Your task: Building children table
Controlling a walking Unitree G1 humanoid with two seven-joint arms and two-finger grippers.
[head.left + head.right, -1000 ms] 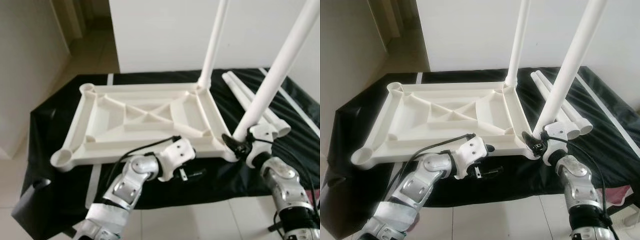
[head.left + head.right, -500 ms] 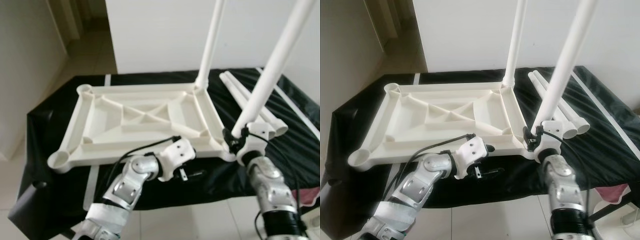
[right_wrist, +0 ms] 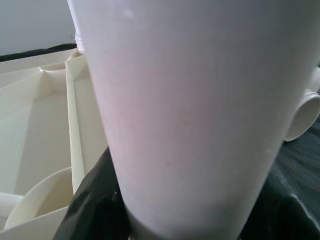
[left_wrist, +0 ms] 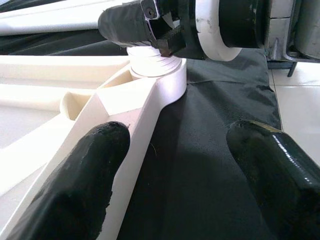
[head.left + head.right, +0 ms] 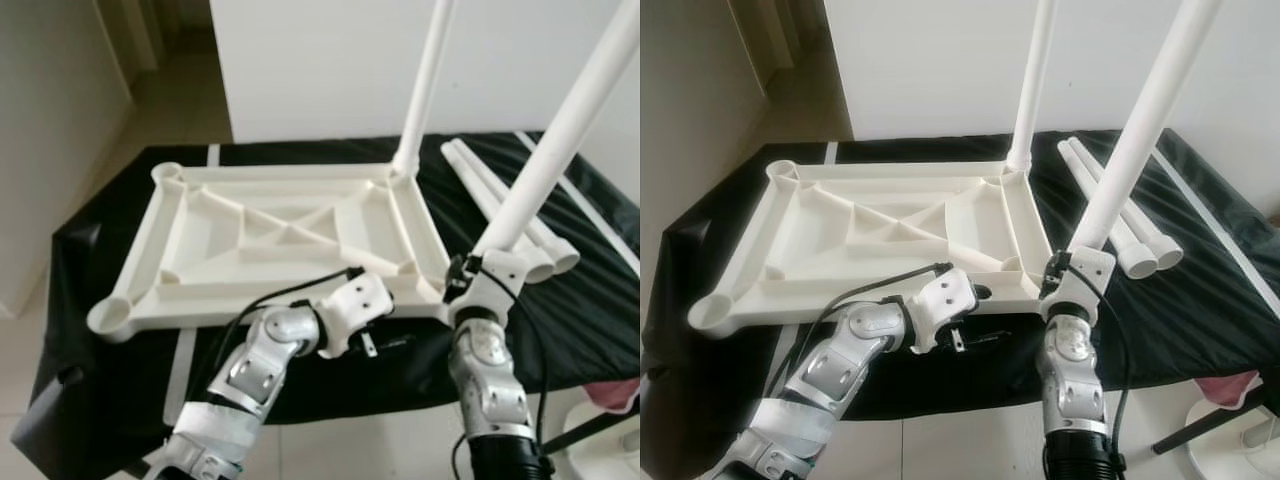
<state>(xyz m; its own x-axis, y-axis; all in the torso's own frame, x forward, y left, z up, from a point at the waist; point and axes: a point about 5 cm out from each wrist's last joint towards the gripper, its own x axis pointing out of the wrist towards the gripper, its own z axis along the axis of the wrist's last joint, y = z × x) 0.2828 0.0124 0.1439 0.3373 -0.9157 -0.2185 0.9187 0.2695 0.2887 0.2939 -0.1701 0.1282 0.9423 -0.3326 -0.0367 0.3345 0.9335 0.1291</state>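
Two white legs stand up from the inverted tabletop on the black cloth, their tops cut off by the frame, with two spare legs lying just beside. My right gripper pinches the near leg at its corner socket, whose base is hidden behind my wrist. My left gripper is spread, one finger against the tabletop's front edge.

Between the left gripper's glossy black fingers, the smooth matt cream plastic tabletop is lying on matt black woven cloth, its smooth white plastic leg showing a faint sheen.
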